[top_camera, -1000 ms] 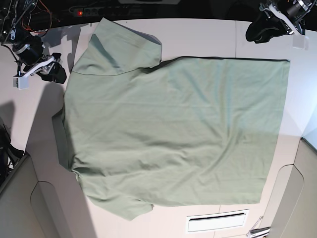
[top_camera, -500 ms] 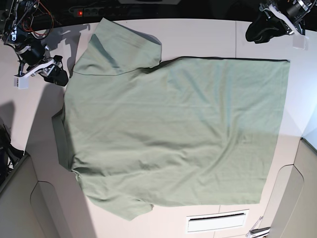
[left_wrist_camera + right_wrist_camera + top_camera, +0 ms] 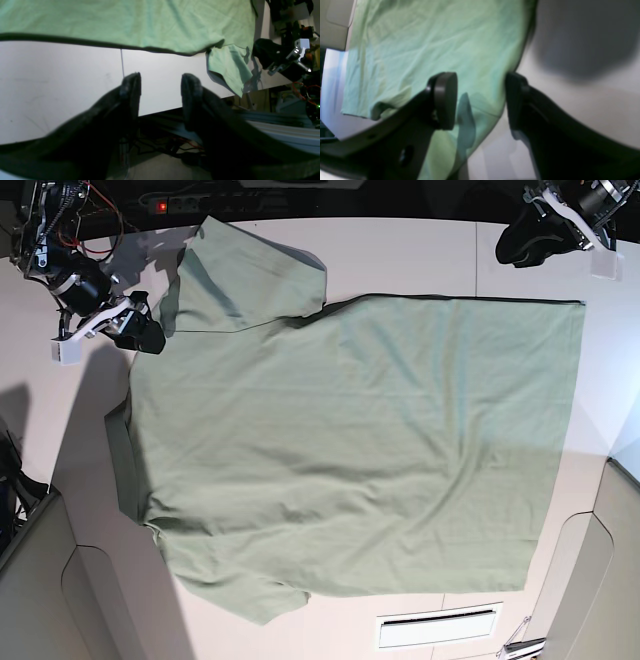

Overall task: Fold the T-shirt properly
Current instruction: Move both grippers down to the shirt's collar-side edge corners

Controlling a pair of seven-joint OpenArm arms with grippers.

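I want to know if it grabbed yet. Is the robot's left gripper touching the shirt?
Apart. In the left wrist view the left gripper hangs open over bare table, and the shirt edge lies beyond its fingertips with white table between.

One T-shirt (image 3: 350,450) is lying spread on one table (image 3: 420,250). Two short sleeves are showing on it, one (image 3: 245,280) at the top of the base view and one (image 3: 245,595) at the bottom. One darker collar band (image 3: 122,460) is showing at its neck edge.

Two grippers are appearing: one right gripper (image 3: 148,330) and one left gripper (image 3: 520,242). Each is presenting two fingers, standing apart; in the wrist views the left gripper (image 3: 160,82) is showing two dark padded tips, the right gripper (image 3: 481,100) two dark flat pads.

One slotted white panel (image 3: 438,628) is sitting in the table's lower edge. One power strip (image 3: 200,202) with one red light is lying behind the table.
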